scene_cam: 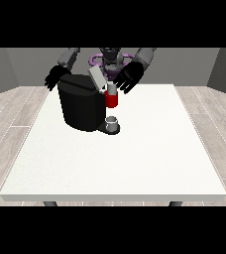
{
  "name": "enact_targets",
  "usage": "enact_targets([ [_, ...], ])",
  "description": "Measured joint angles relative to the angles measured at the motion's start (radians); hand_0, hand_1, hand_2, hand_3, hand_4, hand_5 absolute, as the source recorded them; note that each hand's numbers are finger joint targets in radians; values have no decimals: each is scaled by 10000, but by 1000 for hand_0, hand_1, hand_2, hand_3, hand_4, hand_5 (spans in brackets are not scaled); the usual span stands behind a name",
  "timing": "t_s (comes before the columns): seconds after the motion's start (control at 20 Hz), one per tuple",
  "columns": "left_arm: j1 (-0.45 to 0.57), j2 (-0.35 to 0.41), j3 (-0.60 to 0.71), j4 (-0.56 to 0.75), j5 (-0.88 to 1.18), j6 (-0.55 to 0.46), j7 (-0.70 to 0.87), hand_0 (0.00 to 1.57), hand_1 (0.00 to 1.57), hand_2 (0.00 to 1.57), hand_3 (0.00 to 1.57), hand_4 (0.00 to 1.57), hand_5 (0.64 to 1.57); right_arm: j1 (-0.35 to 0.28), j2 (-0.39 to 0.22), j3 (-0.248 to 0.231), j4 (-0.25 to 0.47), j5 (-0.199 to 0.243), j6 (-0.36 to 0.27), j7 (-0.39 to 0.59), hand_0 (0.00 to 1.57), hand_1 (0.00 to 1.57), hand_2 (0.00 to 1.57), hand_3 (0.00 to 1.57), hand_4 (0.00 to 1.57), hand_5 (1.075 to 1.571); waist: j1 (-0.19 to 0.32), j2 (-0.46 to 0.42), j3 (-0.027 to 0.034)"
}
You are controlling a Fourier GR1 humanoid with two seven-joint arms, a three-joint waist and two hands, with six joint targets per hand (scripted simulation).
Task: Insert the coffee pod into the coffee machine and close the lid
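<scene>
Start from the hand at the view's right: its fingers look spread and relaxed, holding nothing, and it hangs just above and beside the coffee machine's raised lid. I judge the step in hand to be closing that lid, so bring your palm onto the lid's upper face and push it down along its hinge arc, not sideways, or the coffee machine may slide on the table. The coffee pod, a small grey thing above the red part, sits just below and toward the view's left of that hand; whether it is fully seated you cannot tell. The hand at the view's left waits behind the machine, fingers unclear.
</scene>
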State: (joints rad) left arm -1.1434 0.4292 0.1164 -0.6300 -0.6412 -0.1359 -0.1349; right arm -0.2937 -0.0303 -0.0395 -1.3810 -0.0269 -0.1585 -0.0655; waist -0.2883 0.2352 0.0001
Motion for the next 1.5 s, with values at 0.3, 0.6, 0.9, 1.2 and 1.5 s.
enact_targets([
  [0.3, -109, 129, 59, 115, -69, -53, -45, 1185, 1185, 1250, 1184, 491, 1571, -11, -61, -82, -73, -104, 81, -61, 0, 0, 0, 0, 435, 1571, -55, 183, 0],
  [0.6, -251, 59, 47, 170, -169, -37, 57, 1221, 1221, 1265, 1171, 485, 1571, -203, -38, -135, -22, -123, 17, -113, 0, 0, 0, 0, 437, 1571, -30, 323, 4],
  [0.9, -212, -22, 82, 250, -192, -53, 89, 1161, 1161, 1195, 1058, 457, 1571, -197, -253, -271, 20, -213, 153, 29, 0, 0, 0, 0, 397, 1571, -45, 301, 4],
  [1.2, -326, -38, 1, 263, -331, -128, 122, 1085, 1085, 1132, 956, 403, 1571, -217, -123, -181, 83, -74, -16, -100, 0, 0, 0, 0, 438, 1571, 15, 332, 6],
  [1.5, -277, 74, -79, 261, -466, -252, -71, 1073, 1073, 1125, 967, 364, 1571, -229, -73, -177, 70, -87, -88, -16, 0, 0, 0, 0, 415, 1571, 142, 188, 5],
])
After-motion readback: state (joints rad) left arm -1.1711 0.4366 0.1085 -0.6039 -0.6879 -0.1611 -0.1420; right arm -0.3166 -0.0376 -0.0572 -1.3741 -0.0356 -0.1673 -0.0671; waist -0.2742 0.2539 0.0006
